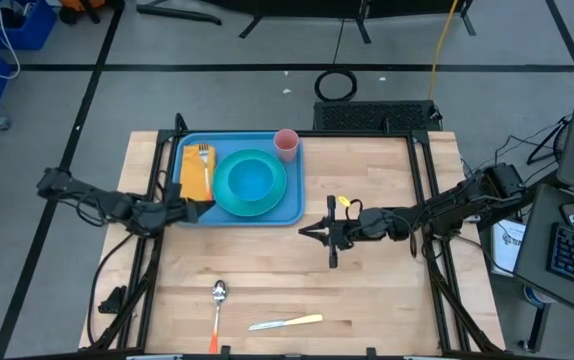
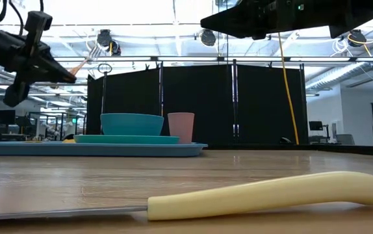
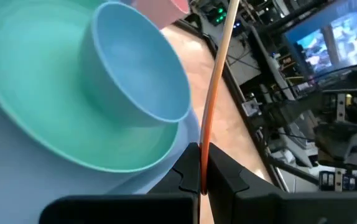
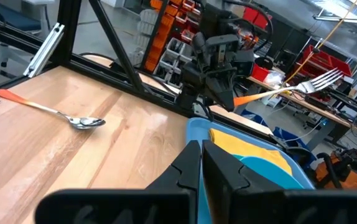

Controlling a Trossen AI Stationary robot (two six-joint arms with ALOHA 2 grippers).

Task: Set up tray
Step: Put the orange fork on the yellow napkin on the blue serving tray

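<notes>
The light-blue tray [image 1: 289, 208] lies at the table's far left. On it rest a teal plate [image 1: 229, 200] with a blue bowl [image 1: 251, 180], a pink cup [image 1: 286, 144] and a yellow napkin [image 1: 193, 183]. My left gripper [image 1: 193, 207] stands at the tray's near left corner, shut on a fork [image 1: 205, 158] with an orange handle. It also shows in the right wrist view [image 4: 211, 74]. My right gripper [image 1: 307, 234] hovers right of the tray, shut and empty. My left gripper pinches the fork's orange handle [image 3: 204, 149] at its free end between the two fingertips. The fingers come from the table's left and lie across the fork. The fork is lifted clear above the napkin, slanting upward, its tines [image 4: 325, 78] high and away from the gripper.
A spoon [image 1: 217, 300] with an orange handle and a knife [image 1: 285, 322] with a cream handle lie flat on the bare wood near the table's front edge. Black frame rails run along both table sides.
</notes>
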